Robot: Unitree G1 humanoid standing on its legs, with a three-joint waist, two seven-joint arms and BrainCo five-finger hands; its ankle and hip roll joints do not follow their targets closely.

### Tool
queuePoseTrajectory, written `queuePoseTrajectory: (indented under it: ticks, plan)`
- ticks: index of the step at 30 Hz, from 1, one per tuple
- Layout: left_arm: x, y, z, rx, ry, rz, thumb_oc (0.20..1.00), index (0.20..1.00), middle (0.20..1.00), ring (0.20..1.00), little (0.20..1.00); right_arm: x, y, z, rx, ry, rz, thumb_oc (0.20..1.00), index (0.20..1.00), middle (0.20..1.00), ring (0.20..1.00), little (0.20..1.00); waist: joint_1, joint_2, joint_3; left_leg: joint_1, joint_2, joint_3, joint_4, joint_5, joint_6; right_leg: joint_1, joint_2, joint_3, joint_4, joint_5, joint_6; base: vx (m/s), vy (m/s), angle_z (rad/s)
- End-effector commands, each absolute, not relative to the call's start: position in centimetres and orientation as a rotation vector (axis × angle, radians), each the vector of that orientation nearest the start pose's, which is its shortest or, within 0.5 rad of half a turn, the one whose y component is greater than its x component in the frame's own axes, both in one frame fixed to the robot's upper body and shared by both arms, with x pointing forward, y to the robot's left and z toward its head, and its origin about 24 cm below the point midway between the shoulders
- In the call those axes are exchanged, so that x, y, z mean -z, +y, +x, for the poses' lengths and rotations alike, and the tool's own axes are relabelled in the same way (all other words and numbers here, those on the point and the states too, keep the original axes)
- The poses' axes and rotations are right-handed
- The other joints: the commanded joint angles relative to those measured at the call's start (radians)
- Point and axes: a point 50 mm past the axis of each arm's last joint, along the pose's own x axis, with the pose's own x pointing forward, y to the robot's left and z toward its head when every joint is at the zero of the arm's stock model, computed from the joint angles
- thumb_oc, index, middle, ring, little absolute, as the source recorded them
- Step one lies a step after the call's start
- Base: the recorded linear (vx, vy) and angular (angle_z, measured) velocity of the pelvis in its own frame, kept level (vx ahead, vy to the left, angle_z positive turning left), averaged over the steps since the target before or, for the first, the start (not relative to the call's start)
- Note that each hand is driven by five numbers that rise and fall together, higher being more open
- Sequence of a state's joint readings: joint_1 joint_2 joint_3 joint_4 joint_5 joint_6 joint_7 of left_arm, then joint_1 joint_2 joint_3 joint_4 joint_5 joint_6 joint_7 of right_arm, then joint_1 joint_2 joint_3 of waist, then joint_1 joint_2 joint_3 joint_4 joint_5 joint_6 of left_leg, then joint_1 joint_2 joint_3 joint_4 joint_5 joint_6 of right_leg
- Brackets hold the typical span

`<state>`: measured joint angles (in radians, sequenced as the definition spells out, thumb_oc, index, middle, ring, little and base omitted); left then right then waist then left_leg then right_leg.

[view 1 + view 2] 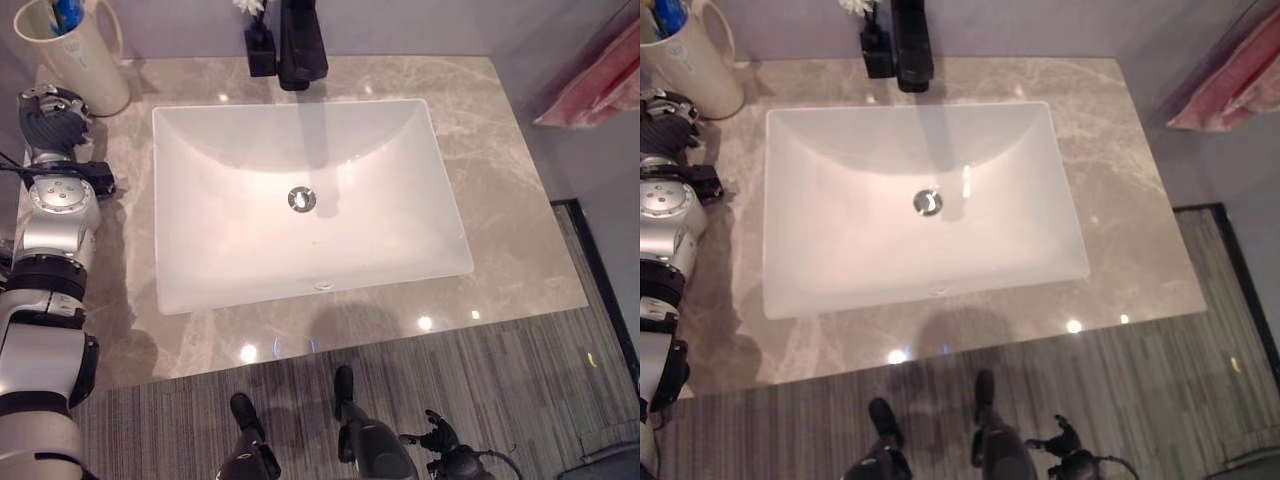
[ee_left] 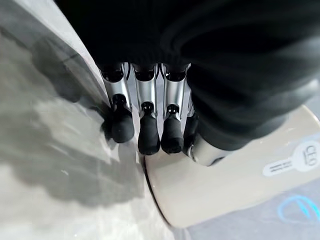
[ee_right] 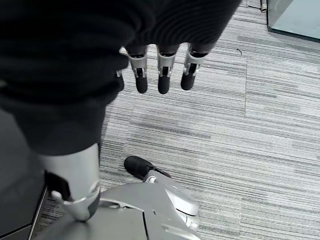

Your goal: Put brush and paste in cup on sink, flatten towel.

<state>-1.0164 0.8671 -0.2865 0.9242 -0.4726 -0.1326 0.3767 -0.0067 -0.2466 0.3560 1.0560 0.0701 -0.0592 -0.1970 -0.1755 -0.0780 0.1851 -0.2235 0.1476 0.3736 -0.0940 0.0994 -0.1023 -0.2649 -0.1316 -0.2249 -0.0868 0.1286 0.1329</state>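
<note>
Our left hand (image 2: 150, 120) holds curled fingers (image 2: 148, 136) beside the cup (image 1: 75, 55) at ten o'clock on the bench (image 1: 500, 180); our right hand (image 3: 160, 70) hangs relaxed, empty.

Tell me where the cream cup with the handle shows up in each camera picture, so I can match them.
Left eye view: cup in the top left corner, on the counter behind the left hand.
Right eye view: cup in the top left corner, partly cut by the edge.
Left wrist view: its cream wall lies just past the fingertips.
Right wrist view: not in it.
Shared landmark: the black faucet behind the sink, in both eye views.
</note>
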Motion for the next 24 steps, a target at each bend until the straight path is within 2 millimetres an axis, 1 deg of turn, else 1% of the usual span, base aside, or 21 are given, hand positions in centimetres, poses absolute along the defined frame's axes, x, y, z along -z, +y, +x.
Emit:
queuePoseTrajectory:
  ticks: [1, 2, 3, 5, 6, 7, 8, 9, 10, 11, 12, 13, 14, 16, 17, 20, 22, 24]
  plan:
    - [-26.6, 35.6, 35.6, -0.703, -0.305, 0.415, 0.2, 0.2, 0.2, 0.2, 0.2, 14.4, -20.9, 13.9, 0.024, 0.942, -0.439, 1.0, 1.0, 1.0, 1.0, 1.0, -0.002, -0.001, 0.006, 0.032, 0.044, -0.02, 0.007, -0.025, -0.054, -0.015, -0.065, 0.045, 0.0, 0.063, 0.112, 0.02, 0.013, -0.05]
    - [-26.5, 35.6, 35.6, -0.705, -0.297, 0.427, 0.2, 0.2, 0.2, 0.2, 0.2, 14.4, -20.9, 13.9, 0.022, 0.943, -0.44, 1.0, 1.0, 1.0, 1.0, 1.0, -0.002, -0.002, 0.006, 0.031, 0.044, -0.021, 0.007, -0.025, -0.053, -0.016, -0.066, 0.046, 0.0, 0.065, 0.112, 0.02, 0.016, -0.07]
    - [-26.3, 35.5, 35.7, -0.686, -0.277, 0.492, 0.2, 0.2, 0.2, 0.2, 0.2, 14.5, -21.0, 13.8, 0.027, 0.95, -0.44, 1.0, 1.0, 1.0, 1.0, 1.0, 0.0, -0.003, 0.007, 0.027, 0.042, -0.025, 0.007, -0.025, -0.052, -0.017, -0.068, 0.044, 0.0, 0.065, 0.113, 0.01, 0.008, -0.07]
    - [-26.2, 35.5, 35.7, -0.69, -0.271, 0.508, 0.2, 0.2, 0.2, 0.2, 0.2, 14.5, -21.0, 13.7, 0.028, 0.951, -0.435, 1.0, 1.0, 1.0, 1.0, 1.0, 0.002, -0.006, 0.006, 0.024, 0.041, -0.029, 0.007, -0.026, -0.051, -0.017, -0.072, 0.042, 0.0, 0.064, 0.113, -0.03, 0.004, -0.02]
    - [-26.2, 35.6, 35.7, -0.692, -0.272, 0.503, 0.2, 0.2, 0.2, 0.2, 0.2, 14.5, -21.0, 13.7, 0.03, 0.952, -0.433, 1.0, 1.0, 1.0, 1.0, 1.0, -0.001, -0.012, 0.01, 0.014, 0.038, -0.021, 0.007, -0.002, -0.041, -0.026, -0.076, 0.034, 0.0, 0.082, 0.102, 0.0, 0.0, 0.0]
    - [-26.2, 35.6, 35.7, -0.691, -0.271, 0.504, 0.2, 0.2, 0.2, 0.2, 0.2, 14.5, -21.0, 13.7, 0.03, 0.953, -0.433, 1.0, 1.0, 1.0, 1.0, 1.0, 0.001, -0.007, 0.005, 0.023, 0.04, -0.033, 0.007, -0.027, -0.049, -0.016, -0.073, 0.04, 0.0, 0.064, 0.113, -0.08, -0.017, 0.04]
    - [-26.4, 35.9, 35.5, -0.707, -0.269, 0.514, 0.2, 0.2, 0.2, 0.2, 0.2, 14.5, -21.0, 13.7, 0.023, 0.947, -0.433, 1.0, 1.0, 1.0, 1.0, 1.0, -0.001, -0.015, 0.008, 0.011, 0.038, -0.024, 0.007, -0.002, -0.04, -0.025, -0.077, 0.031, 0.0, 0.082, 0.103, 0.08, 0.023, 0.04]
    - [-26.4, 36.1, 35.5, -0.718, -0.261, 0.515, 0.2, 0.2, 0.2, 0.2, 0.2, 14.5, -20.9, 13.7, 0.021, 0.944, -0.43, 1.0, 1.0, 1.0, 1.0, 1.0, 0.001, -0.014, 0.003, 0.02, 0.039, -0.035, 0.007, -0.028, -0.048, -0.015, -0.074, 0.035, 0.0, 0.064, 0.114, 0.0, 0.002, 0.04]
    - [-26.4, 36.1, 35.5, -0.718, -0.261, 0.516, 0.2, 0.2, 0.2, 0.2, 0.2, 14.5, -20.9, 13.7, 0.021, 0.943, -0.43, 1.0, 1.0, 1.0, 1.0, 1.0, 0.0, -0.014, 0.003, 0.02, 0.039, -0.035, 0.007, -0.028, -0.048, -0.015, -0.075, 0.034, 0.0, 0.064, 0.114, 0.09, 0.033, 0.03]
    - [-26.7, 36.6, 35.2, -0.753, -0.257, 0.531, 0.2, 0.2, 0.2, 0.2, 0.2, 14.4, -20.7, 14.1, 0.016, 0.93, -0.428, 1.0, 1.0, 1.0, 1.0, 1.0, -0.001, -0.019, 0.004, 0.021, 0.038, -0.031, 0.007, -0.031, -0.047, -0.015, -0.074, 0.03, 0.0, 0.067, 0.117, -0.08, -0.007, 0.02]
    - [-26.8, 36.6, 35.2, -0.755, -0.259, 0.531, 0.2, 0.2, 0.2, 0.2, 0.2, 14.3, -20.7, 14.1, 0.015, 0.928, -0.428, 1.0, 1.0, 1.0, 1.0, 1.0, -0.002, -0.025, 0.009, 0.01, 0.035, -0.02, 0.007, -0.005, -0.038, -0.026, -0.077, 0.025, 0.0, 0.086, 0.108, 0.0, 0.0, 0.0]
    - [-26.9, 36.8, 35.1, -0.765, -0.26, 0.536, 0.2, 0.2, 0.2, 0.2, 0.2, 14.3, -20.5, 14.3, 0.009, 0.922, -0.426, 1.0, 1.0, 1.0, 1.0, 1.0, 0.0, -0.022, 0.007, 0.022, 0.036, -0.025, 0.007, -0.033, -0.046, -0.016, -0.074, 0.032, 0.0, 0.074, 0.118, 0.0, 0.0, 0.0]
    - [-27.3, 37.3, 34.7, -0.785, -0.269, 0.532, 0.2, 0.2, 0.2, 0.2, 0.2, 14.3, -20.2, 14.4, 0.002, 0.917, -0.419, 1.0, 1.0, 1.0, 1.0, 1.0, 0.004, -0.026, 0.009, 0.026, 0.037, -0.016, 0.007, -0.036, -0.045, -0.017, -0.074, 0.035, 0.0, 0.083, 0.119, 0.1, 0.058, -0.02]
    - [-27.3, 37.5, 34.5, -0.793, -0.269, 0.529, 0.2, 0.2, 0.2, 0.2, 0.2, 14.3, -20.1, 14.5, -0.005, 0.914, -0.415, 1.0, 1.0, 1.0, 1.0, 1.0, 0.006, -0.028, 0.01, 0.028, 0.037, -0.012, 0.007, -0.037, -0.045, -0.017, -0.075, 0.037, 0.0, 0.085, 0.119, 0.01, 0.014, -0.03]
    - [-27.5, 38.2, 34.1, -0.824, -0.269, 0.509, 0.2, 0.2, 0.2, 0.2, 0.2, 14.3, -19.8, 14.4, -0.016, 0.912, -0.406, 1.0, 1.0, 1.0, 1.0, 1.0, 0.008, -0.032, 0.012, 0.028, 0.038, -0.01, 0.007, -0.037, -0.045, -0.016, -0.075, 0.036, 0.0, 0.086, 0.119, 0.02, 0.017, -0.05]
    - [-27.9, 38.4, 33.9, -0.839, -0.278, 0.494, 0.2, 0.2, 0.2, 0.2, 0.2, 14.4, -19.8, 14.2, -0.019, 0.919, -0.405, 1.0, 1.0, 1.0, 1.0, 1.0, 0.009, -0.036, 0.015, 0.028, 0.038, -0.011, 0.007, -0.037, -0.045, -0.014, -0.076, 0.032, 0.0, 0.084, 0.12, 0.01, 0.009, -0.02]
    - [-28.1, 39.0, 33.5, -0.866, -0.281, 0.465, 0.2, 0.2, 0.2, 0.2, 0.2, 14.6, -20.0, 13.7, -0.019, 0.942, -0.411, 1.0, 1.0, 1.0, 1.0, 1.0, 0.009, -0.04, 0.014, 0.027, 0.038, -0.012, 0.007, -0.038, -0.044, -0.014, -0.076, 0.03, 0.0, 0.082, 0.12, 0.02, 0.011, -0.02]
    - [-28.3, 39.0, 33.5, -0.871, -0.288, 0.449, 0.2, 0.2, 0.2, 0.2, 0.2, 14.6, -20.1, 13.6, -0.022, 0.945, -0.418, 1.0, 1.0, 1.0, 1.0, 1.0, 0.008, -0.042, 0.014, 0.025, 0.038, -0.012, 0.007, -0.039, -0.044, -0.015, -0.076, 0.03, 0.0, 0.082, 0.121, 0.03, 0.015, -0.05]
